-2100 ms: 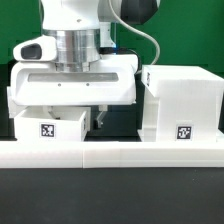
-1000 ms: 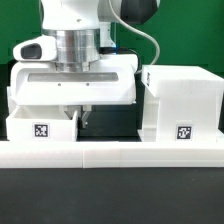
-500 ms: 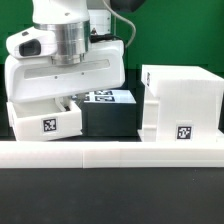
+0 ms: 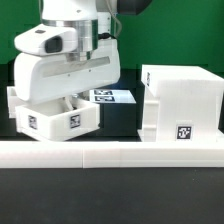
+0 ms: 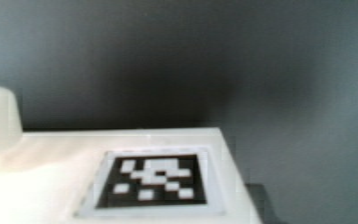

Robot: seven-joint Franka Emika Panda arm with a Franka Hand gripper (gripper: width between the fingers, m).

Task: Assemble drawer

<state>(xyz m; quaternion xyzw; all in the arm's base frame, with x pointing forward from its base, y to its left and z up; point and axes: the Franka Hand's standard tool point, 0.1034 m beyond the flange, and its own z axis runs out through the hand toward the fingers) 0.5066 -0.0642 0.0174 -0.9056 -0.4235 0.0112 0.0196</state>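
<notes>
In the exterior view my gripper [image 4: 70, 102] is shut on a small white drawer tray [image 4: 58, 120] with a square tag on its front. The tray is held level but turned at an angle, at the table at the exterior view's left. The white hand body hides most of the fingers. The large boxy drawer housing [image 4: 181, 102] stands at the exterior view's right, apart from the tray, with a tag low on its front. The wrist view is blurred. It shows a white surface with a black-and-white tag [image 5: 155, 180] very close, and no fingers.
The long low white rail [image 4: 110, 153] runs along the front. The marker board [image 4: 112, 97] lies flat behind, between tray and housing. Another white part [image 4: 11, 100] shows at the exterior view's far left, mostly hidden by the arm.
The tray was resting flat on the table under the hand. It is now lifted a little and turned. The arm has risen a little and turned with it, uncovering the marker board.
</notes>
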